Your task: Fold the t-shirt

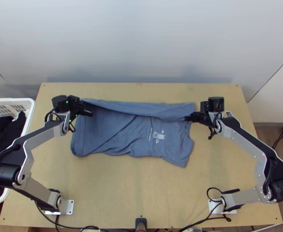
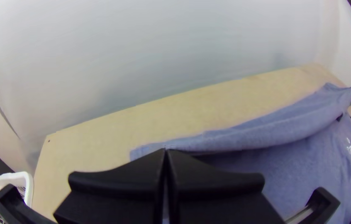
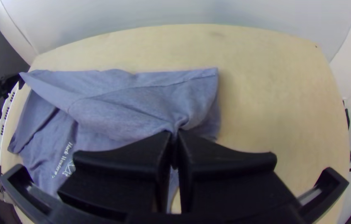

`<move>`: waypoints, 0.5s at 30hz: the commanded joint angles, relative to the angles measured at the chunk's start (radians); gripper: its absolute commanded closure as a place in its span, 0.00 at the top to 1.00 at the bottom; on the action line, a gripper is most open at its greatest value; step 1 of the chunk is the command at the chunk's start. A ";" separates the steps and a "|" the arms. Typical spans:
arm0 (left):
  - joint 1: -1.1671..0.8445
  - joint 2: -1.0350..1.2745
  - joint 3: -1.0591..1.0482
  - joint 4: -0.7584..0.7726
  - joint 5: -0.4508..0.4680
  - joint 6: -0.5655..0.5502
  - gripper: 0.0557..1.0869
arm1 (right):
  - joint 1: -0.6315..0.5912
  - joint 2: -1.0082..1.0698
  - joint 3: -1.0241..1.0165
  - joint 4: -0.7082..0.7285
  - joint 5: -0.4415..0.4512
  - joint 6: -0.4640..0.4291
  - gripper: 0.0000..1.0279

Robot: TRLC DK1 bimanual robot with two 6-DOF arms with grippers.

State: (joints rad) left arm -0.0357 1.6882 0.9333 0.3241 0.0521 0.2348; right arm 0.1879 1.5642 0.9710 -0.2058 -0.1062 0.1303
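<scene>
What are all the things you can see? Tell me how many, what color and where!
T-shirt: one, blue, on the table, its far edge lifted and partly turned over
Print: one, white, on the shirt
Table: one, light wood, under the shirt
Basket: one, white, beside the table's left edge
Clothes: too jumbled to count, black, in the basket
Wall: white, behind the table
Cables: several, black, near the arms' bases
Left arm, right arm: two, silver-grey and black, one each side
Left gripper, right gripper: two, black, pinching the shirt's lifted part
</scene>
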 commanded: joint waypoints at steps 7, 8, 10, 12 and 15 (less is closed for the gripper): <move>0.016 -0.005 -0.113 0.013 0.000 0.066 0.03 | -0.004 0.051 -0.094 -0.009 -0.036 -0.003 0.03; 0.022 0.014 -0.106 0.016 -0.001 0.064 0.03 | -0.004 0.073 -0.097 0.002 -0.036 -0.008 0.03; 0.033 0.033 -0.099 0.013 -0.008 0.052 0.10 | 0.001 0.103 -0.110 0.062 -0.038 -0.009 0.03; 0.048 0.031 -0.102 -0.003 -0.005 0.021 0.57 | 0.008 0.108 -0.120 0.125 -0.036 0.003 0.15; 0.069 0.027 -0.093 -0.045 -0.003 -0.029 0.95 | 0.007 0.048 -0.140 0.183 -0.035 0.063 0.58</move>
State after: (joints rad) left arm -0.0032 1.7023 0.8398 0.3283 0.0517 0.2665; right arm 0.1898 1.6306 0.8684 -0.1360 -0.1398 0.1307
